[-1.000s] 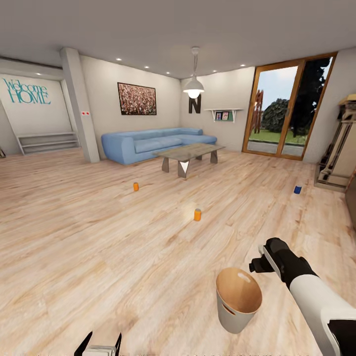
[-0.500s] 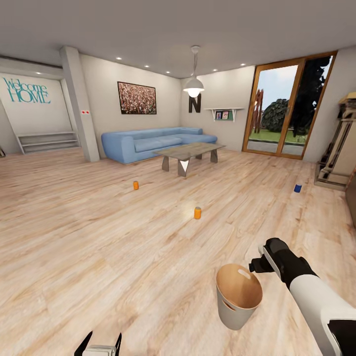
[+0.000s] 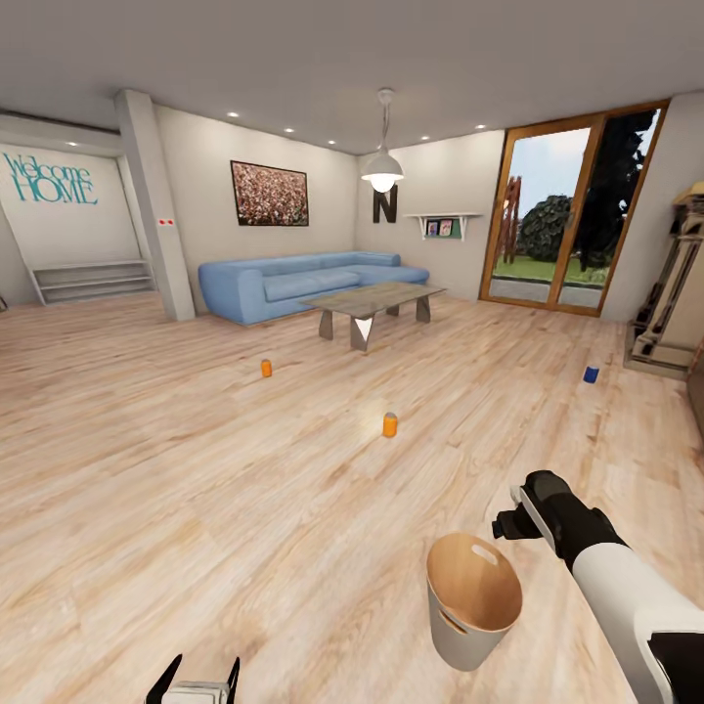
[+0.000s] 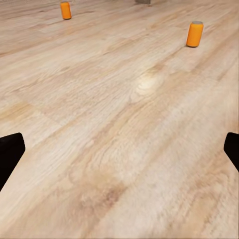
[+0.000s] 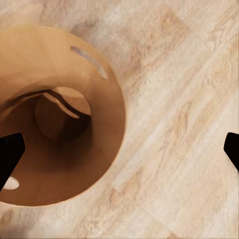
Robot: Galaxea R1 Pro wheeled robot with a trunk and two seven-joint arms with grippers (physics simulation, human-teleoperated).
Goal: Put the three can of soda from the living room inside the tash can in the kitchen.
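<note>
Three upright cans (image 3: 390,424) on floor; tash can (image 3: 469,611) mouth up; both grippers (image 3: 198,675) (image 3: 509,521) apart

Head camera overlooks room, wrist cameras near floor (image 3: 196,469), shared

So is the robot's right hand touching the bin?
Apart. In the right wrist view the open fingers hang above the trash can with floor showing past them, and the head view shows the right gripper off to its side.
</note>
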